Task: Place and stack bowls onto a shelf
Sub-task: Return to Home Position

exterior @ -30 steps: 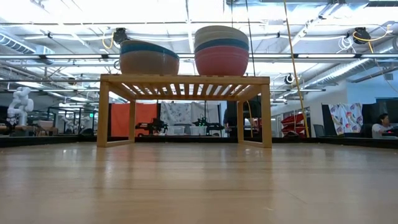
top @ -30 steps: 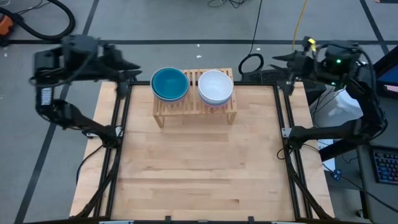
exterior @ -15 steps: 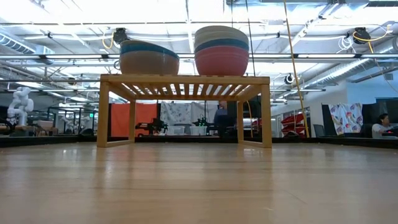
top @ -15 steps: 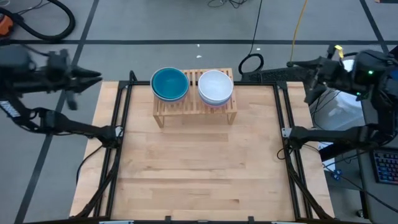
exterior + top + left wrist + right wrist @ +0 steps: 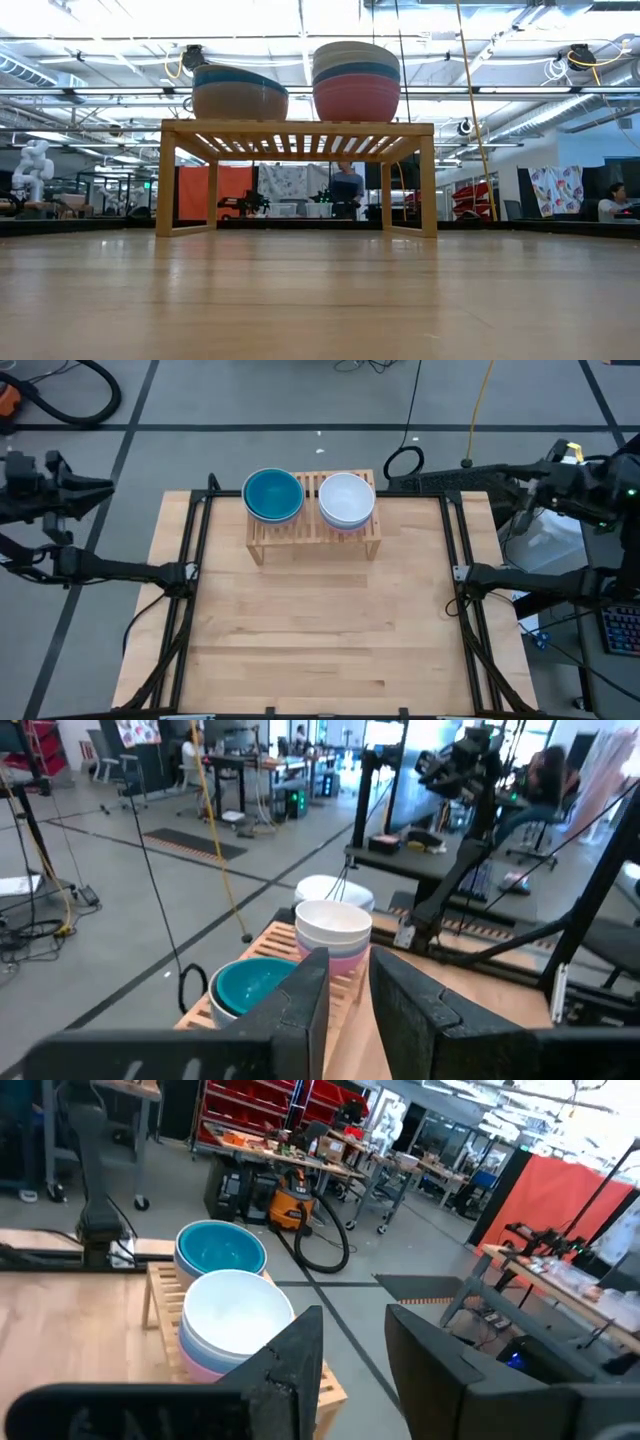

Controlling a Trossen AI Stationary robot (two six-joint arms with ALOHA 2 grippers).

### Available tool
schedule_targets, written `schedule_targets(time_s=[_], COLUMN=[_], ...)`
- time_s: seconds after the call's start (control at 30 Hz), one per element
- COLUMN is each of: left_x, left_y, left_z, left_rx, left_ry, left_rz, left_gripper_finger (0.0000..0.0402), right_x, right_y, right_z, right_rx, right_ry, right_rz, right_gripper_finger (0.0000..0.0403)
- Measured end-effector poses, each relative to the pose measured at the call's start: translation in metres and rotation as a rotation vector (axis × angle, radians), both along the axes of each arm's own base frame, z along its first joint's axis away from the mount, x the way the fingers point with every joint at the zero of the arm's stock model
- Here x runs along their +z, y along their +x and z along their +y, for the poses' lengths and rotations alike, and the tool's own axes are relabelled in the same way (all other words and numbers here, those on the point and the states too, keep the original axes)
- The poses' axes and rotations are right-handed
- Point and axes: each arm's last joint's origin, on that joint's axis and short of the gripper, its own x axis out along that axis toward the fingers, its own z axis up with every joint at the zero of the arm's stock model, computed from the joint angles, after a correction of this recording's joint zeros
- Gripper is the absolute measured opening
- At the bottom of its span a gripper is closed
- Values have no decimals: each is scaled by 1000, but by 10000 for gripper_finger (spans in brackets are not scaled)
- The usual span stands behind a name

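Observation:
The shelf [image 5: 312, 532], a low light-wood slatted rack, stands on its legs near the table's far edge. Two stacks of bowls rest on its slats. The left stack [image 5: 273, 495] has a teal bowl on top and a beige one at the bottom [image 5: 240, 98]. The right stack [image 5: 347, 500] has a white bowl on top and a pink one at the bottom [image 5: 356, 95]. My left gripper [image 5: 100, 490] is open, beyond the table's left edge and level with the shelf. My right gripper [image 5: 510, 472] is open, beyond the table's right far corner. Nothing is between either pair of fingers [image 5: 348, 985] [image 5: 355, 1345].
Black frame rails [image 5: 190, 560] [image 5: 460, 560] run along both sides of the wooden tabletop [image 5: 320, 630]. A coiled black cable [image 5: 403, 462] lies on the floor behind the shelf. In the low view a person [image 5: 347, 190] stands in the room beyond the table.
Both arms have drawn back from the shelf. My left gripper swung out past the table's left edge. My right gripper moved out past the right far corner. Both wrists rolled a little. The bowls and shelf have not moved.

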Motion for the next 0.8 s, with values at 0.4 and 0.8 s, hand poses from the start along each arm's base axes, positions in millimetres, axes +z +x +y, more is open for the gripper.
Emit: schedule_targets(time_s=[0.4,0.8], left_x=[-17,-34], left_y=[-58,-81], left_z=[-20,-42], left_rx=[16,-59], left_ry=[74,89], left_rz=[-113,-163], left_gripper_finger=[81,81], right_x=[-8,-27], right_y=[-41,-64], right_z=[23,35], right_rx=[-6,-19], right_ry=[-16,93], right_rz=[-60,-34], right_gripper_finger=[104,104])
